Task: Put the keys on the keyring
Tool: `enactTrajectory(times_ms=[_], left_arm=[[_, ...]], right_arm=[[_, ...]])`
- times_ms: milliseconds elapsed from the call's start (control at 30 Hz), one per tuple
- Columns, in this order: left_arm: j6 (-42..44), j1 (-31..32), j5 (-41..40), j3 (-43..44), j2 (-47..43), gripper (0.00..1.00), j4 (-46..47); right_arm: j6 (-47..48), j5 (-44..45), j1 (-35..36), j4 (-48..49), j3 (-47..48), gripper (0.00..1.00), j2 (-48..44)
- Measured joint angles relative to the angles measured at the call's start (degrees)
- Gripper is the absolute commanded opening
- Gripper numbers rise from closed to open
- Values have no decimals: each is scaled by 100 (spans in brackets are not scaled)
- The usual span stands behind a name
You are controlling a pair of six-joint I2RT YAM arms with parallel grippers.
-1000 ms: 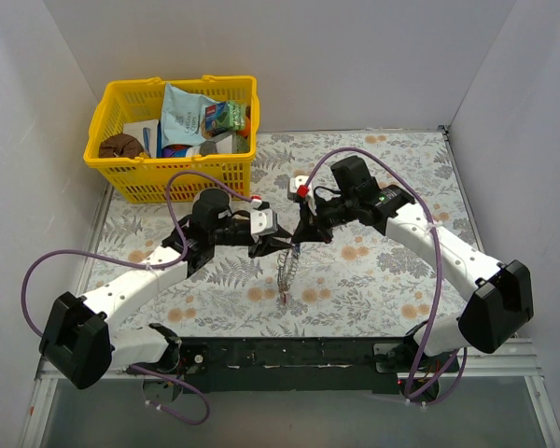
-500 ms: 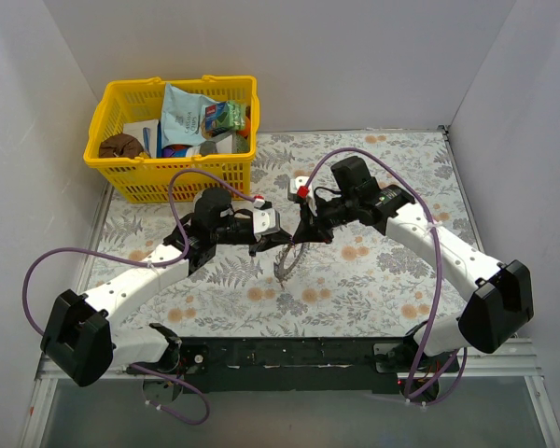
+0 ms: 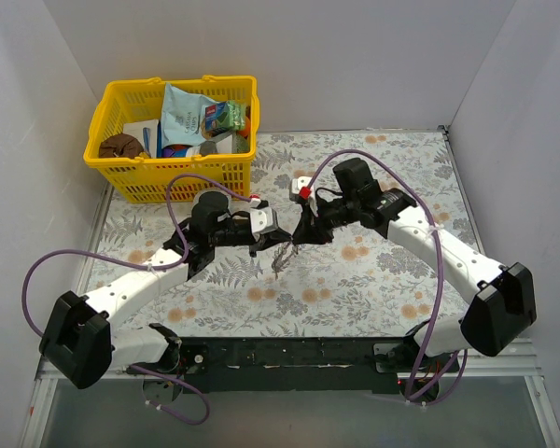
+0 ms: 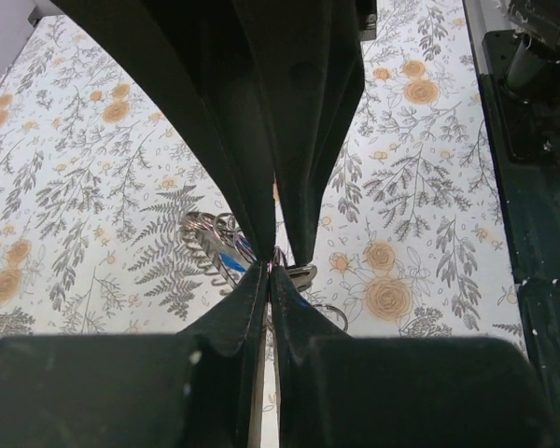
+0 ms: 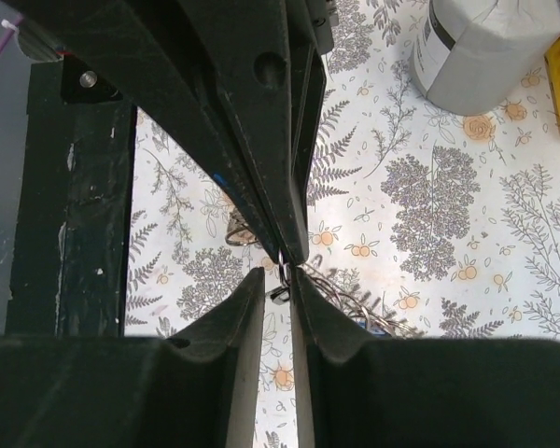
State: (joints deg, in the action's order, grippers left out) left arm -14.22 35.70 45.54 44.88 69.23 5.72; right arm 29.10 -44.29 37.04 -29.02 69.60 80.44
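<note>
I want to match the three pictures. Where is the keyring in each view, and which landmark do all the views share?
Top external: the keyring is near the centre of the picture, where the two arms meet.
Left wrist: low in the picture, a little left of the middle.
Right wrist: low in the picture, a little right of the middle.
Shared landmark: the flowered tablecloth behind it.

- Plain white walls [image 3: 355, 56] close in the back and both sides.
- The table [image 3: 401, 177] is covered by a pale cloth printed with grey ferns and orange flowers.
- A yellow plastic basket [image 3: 140, 177] holding packets sits in the far left corner.
- A grey cylindrical tin [image 5: 485, 47] stands on the cloth near the basket.
- A black rail [image 3: 289, 355] runs along the near edge.
- The light is soft and even, with faint shadows.
</note>
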Motion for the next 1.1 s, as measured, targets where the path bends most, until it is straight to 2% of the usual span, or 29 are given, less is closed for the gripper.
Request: enactTrajectory(times_ms=[100, 267, 800, 1100], left_arm=[[-326, 4, -35, -328, -103, 0, 533], [-817, 0, -59, -758, -232, 0, 1355], [-2415, -402, -111, -1829, -699, 0, 4264], [-3152, -485, -85, -2020, -636, 0, 5536]], right_arm=[[-87, 2, 0, 251, -210, 37, -146], [-199, 46, 0, 595, -352, 42, -400], [-490, 118, 0, 1161, -754, 42, -800], [-678, 2, 0, 1541, -796, 43, -946]])
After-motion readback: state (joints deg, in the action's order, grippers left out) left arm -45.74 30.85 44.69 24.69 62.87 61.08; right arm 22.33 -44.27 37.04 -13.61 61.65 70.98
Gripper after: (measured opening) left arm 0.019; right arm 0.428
